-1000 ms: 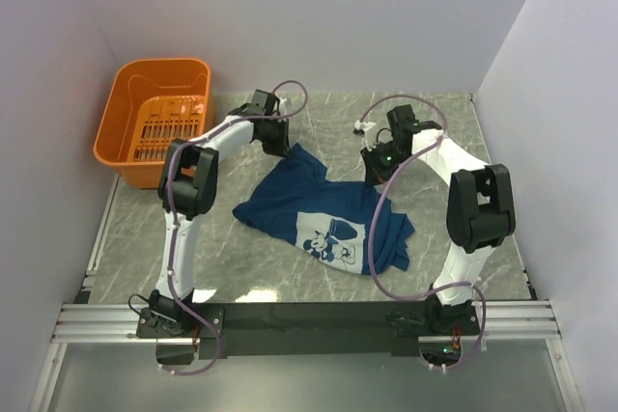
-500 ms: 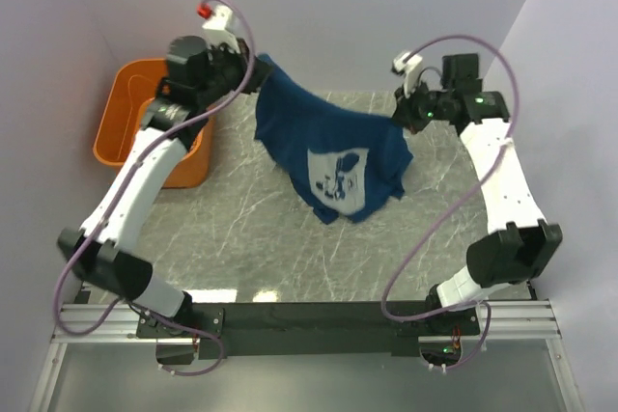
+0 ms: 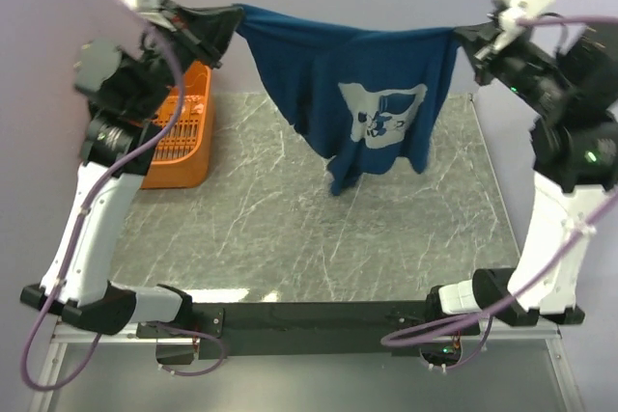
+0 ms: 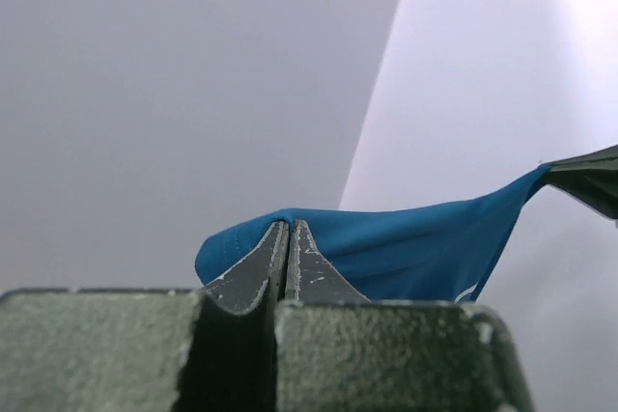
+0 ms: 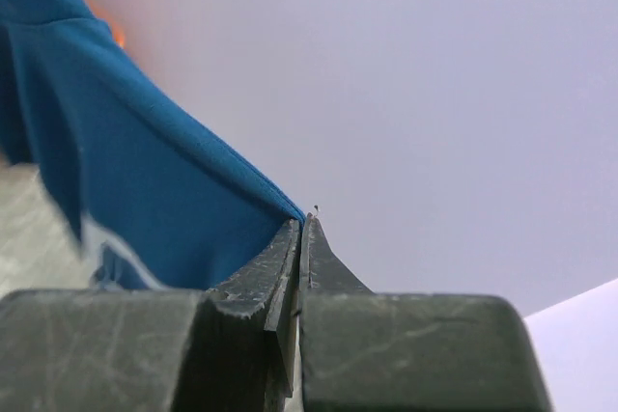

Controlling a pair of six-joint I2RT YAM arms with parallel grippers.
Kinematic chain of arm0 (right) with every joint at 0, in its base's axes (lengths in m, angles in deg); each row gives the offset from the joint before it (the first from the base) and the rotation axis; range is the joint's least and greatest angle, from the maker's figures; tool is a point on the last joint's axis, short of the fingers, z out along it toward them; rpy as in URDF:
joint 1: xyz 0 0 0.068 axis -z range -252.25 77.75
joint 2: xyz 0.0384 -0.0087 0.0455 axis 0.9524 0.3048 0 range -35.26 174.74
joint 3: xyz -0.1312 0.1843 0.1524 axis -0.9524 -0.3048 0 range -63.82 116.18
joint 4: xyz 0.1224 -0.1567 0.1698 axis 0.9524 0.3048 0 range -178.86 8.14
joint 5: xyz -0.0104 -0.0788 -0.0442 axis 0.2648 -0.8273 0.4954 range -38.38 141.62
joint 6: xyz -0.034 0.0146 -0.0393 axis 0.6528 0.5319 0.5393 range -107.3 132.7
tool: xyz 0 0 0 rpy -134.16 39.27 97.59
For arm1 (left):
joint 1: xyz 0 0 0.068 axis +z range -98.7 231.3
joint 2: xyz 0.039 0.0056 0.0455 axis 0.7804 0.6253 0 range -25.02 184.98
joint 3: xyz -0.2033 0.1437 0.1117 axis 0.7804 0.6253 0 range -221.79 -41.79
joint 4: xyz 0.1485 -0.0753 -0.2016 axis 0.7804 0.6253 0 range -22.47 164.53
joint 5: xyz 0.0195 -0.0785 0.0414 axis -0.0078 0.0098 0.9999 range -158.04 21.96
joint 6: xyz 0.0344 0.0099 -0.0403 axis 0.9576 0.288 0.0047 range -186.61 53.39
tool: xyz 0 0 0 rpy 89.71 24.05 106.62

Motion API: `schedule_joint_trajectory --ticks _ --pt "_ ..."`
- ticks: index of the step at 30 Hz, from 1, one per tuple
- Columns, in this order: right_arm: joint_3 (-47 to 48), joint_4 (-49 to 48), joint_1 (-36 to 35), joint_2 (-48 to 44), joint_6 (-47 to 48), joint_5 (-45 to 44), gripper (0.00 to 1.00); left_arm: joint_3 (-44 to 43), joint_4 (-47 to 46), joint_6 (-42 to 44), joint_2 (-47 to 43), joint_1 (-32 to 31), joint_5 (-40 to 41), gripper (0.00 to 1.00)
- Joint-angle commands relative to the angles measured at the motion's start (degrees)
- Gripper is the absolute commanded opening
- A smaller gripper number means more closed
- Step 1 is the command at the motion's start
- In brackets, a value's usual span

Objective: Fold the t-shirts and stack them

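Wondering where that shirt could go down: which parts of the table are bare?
Most of the marble table is bare: from the orange basket across to the right wall, and forward to the black rail. Only the basket's far-left corner is taken; the t-shirt hangs over the back.

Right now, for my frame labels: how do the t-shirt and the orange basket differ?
The t-shirt is dark blue with a pale print; the basket is orange and slotted. The t-shirt hangs stretched between the left gripper and right gripper; the basket sits on the table.
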Motion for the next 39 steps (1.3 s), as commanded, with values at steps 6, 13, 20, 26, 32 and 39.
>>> schedule_joint_trajectory --ticks 6,13,20,26,32,39 --pt "16.5 -5.9 2.1 -3.9 -2.2 -1.5 0.00 -5.3 -17.8 -4.7 -8.8 -0.2 -2.6 0.01" --pt "7.5 -6.4 2.4 -6.9 -1.2 -0.5 0.00 -8.6 -15.9 -4.4 -7.4 -0.2 0.7 0.01" --pt "-22.1 -11.6 2.4 -9.9 -1.1 -1.1 0.00 2.9 -2.6 -2.8 -1.9 0.5 8.8 0.01" --pt "-49.5 -17.3 -4.7 -6.7 -1.5 3.9 0.00 21.3 -1.2 -6.5 4.6 5.1 7.4 0.00" --pt "-62.5 -19.8 -12.8 3.6 -3.7 1.3 0.33 30.3 0.1 -5.1 14.4 5.5 7.2 0.01" --pt "-57.1 -16.5 -5.5 8.2 -3.5 -4.4 0.57 28.8 1.4 -3.4 21.5 5.5 9.0 0.01"
